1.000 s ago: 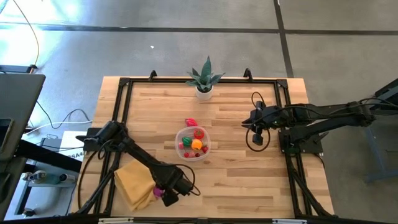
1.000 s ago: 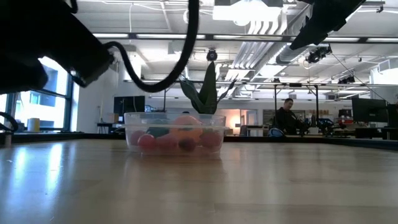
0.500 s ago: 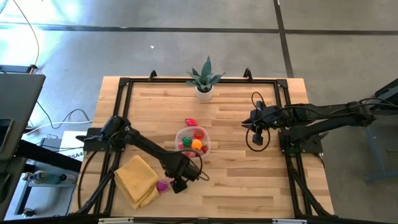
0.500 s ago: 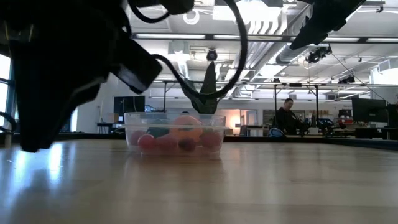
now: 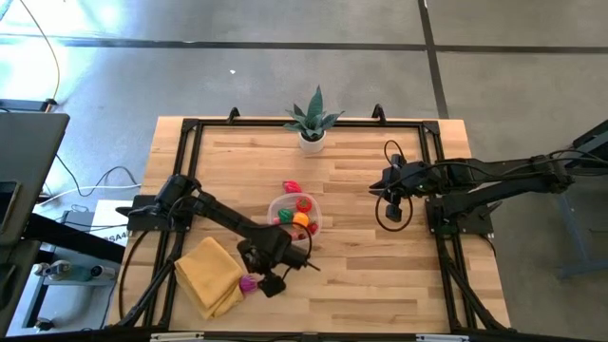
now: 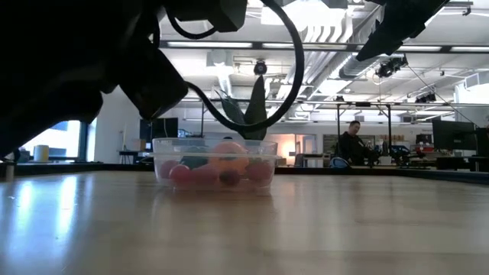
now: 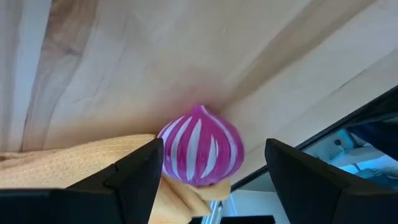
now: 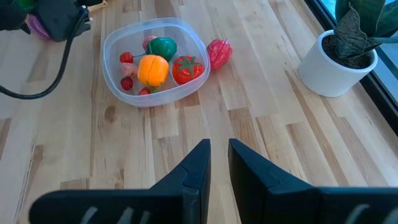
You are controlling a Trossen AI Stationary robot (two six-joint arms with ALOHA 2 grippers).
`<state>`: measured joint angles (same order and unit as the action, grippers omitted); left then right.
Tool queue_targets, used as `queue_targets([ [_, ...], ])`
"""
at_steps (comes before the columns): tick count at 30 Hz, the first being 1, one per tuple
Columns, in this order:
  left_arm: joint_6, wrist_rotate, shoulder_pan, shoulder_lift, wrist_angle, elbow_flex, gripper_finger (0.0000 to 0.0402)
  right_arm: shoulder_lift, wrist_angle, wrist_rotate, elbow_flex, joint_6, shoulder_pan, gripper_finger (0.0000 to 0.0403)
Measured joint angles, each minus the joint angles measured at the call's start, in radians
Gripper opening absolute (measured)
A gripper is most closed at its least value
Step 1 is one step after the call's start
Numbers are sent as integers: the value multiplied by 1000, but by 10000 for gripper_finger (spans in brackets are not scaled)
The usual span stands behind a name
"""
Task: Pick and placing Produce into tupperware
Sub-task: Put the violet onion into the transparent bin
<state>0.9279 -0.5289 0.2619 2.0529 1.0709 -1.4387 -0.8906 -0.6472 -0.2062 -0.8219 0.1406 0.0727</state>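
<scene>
From above, the left claw (image 5: pixel 270 278) hangs low over the table (image 5: pixel 361 285), next to the yellow cloth (image 5: pixel 209 275). A pink onion (image 5: pixel 249 282) lies beside the cloth. The tupperware (image 5: pixel 294 218) sits mid-table with produce inside.

Left wrist view: the claw is wide open, empty, with the onion (image 7: pixel 200 146) between its fingers (image 7: pixel 134 177).

Right wrist view: the right claw (image 8: pixel 215 163) is almost closed, holding nothing.

open-plan lab or workshop floor; exposed ducts (image 6: pixel 336 65) and strip lights (image 6: pixel 229 43) running overhead, workbenches (image 6: pixel 428 169) stretching behind, a person (image 6: pixel 353 143) sitting at a monitor (image 6: pixel 452 137); wooden table (image 5: pixel 351 275) in a black frame standing on bare concrete floor (image 5: pixel 237 57), cables (image 5: pixel 90 185) trailing beside it
</scene>
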Motion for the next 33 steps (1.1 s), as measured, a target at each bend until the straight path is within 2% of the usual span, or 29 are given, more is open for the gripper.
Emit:
queue_targets([
  [6,1,2,-7,0,9,0,271,0,0,0,0,0,0,46],
  [11,5,48,1,0,64,-8,271,0,0,0,0,0,0,46],
  [15,-27,193,32,0,225,-89,271,0,0,0,0,0,0,46],
  [18,-15,321,77,0,341,-195,271,0,0,0,0,0,0,46],
  [24,57,517,216,-1,384,-384,271,0,0,0,0,0,0,46],
  [28,145,599,320,-1,401,-417,271,0,0,0,0,0,0,46],
  [33,333,625,388,-1,501,-416,271,0,0,0,0,0,0,46],
])
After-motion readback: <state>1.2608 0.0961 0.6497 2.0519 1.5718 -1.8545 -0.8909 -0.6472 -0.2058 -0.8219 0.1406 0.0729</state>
